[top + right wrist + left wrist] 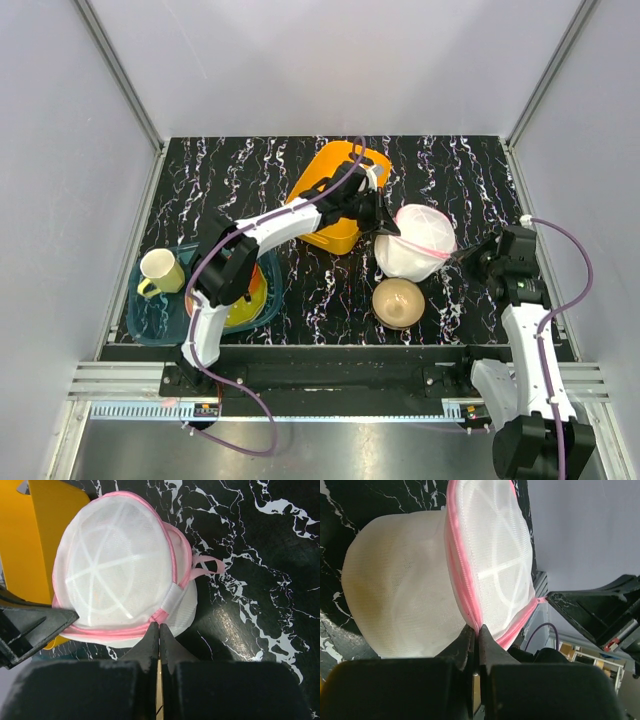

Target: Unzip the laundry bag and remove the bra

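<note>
The laundry bag (415, 243) is a white mesh dome with pink zipper trim, right of the table's middle. My left gripper (383, 228) is shut on the pink trim at the bag's left side, as the left wrist view shows (479, 628). My right gripper (468, 262) is shut on the pink zipper end at the bag's right side (159, 623). The bag (120, 570) looks zipped all round, with a pink loop (207, 566) at its side. The bra is hidden; only a faint tan tint shows through the mesh (367, 582).
A stiff tan bowl (398, 302) sits just in front of the bag. An orange basket (335, 200) stands behind my left arm. At the left, a teal tray (150, 318) holds a yellow mug (160, 270) and a yellow plate (245, 308).
</note>
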{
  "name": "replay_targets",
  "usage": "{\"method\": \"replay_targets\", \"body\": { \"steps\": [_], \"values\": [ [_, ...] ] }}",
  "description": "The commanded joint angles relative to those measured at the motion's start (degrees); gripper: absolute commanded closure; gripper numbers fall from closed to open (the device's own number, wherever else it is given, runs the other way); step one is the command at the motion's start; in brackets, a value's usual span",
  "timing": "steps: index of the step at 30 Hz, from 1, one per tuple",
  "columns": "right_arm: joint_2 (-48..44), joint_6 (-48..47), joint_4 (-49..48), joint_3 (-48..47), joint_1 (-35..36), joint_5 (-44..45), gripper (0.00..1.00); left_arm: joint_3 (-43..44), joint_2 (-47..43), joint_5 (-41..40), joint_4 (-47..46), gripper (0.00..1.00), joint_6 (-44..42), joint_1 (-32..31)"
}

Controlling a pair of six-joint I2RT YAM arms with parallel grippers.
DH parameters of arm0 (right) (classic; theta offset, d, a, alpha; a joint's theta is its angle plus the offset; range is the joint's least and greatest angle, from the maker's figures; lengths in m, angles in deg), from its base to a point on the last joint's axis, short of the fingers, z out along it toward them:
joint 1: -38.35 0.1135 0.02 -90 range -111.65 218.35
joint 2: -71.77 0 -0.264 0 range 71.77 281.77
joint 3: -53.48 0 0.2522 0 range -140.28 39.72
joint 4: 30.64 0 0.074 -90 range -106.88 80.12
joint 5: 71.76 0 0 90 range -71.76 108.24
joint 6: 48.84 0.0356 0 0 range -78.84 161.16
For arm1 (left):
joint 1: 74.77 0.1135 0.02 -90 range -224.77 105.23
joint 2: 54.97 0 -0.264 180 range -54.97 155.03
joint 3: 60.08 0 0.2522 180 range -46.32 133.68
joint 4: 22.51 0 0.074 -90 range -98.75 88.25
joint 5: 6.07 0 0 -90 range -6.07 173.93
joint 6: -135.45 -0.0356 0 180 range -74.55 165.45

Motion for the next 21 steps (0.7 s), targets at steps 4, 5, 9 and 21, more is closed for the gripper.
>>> {"method": "replay_targets", "body": {
  "steps": [4,5,9,21],
  "values": [
    [5.5,-4.5,-0.2,-4.6,-0.5,-1.1,0.63,-5.4,-5.7,0.4,-7.1,1.0,-2.8,-2.6],
    [6.0,-4.7,-0.2,-5.5,-0.6,-1.0,0.58,-5.6,-5.9,0.2,-6.5,1.0,-3.2,-2.9],
    [8.5,-6.1,0.0,-9.0,-0.6,0.0,0.44,-1.3,-5.1,-0.8,0.7,1.0,-8.3,-2.8],
    [22.0,-0.3,2.5,-26.7,15.9,6.1,0.36,3.1,-7.2,-3.4,5.6,1.0,-14.3,-2.8]
  ]
}}
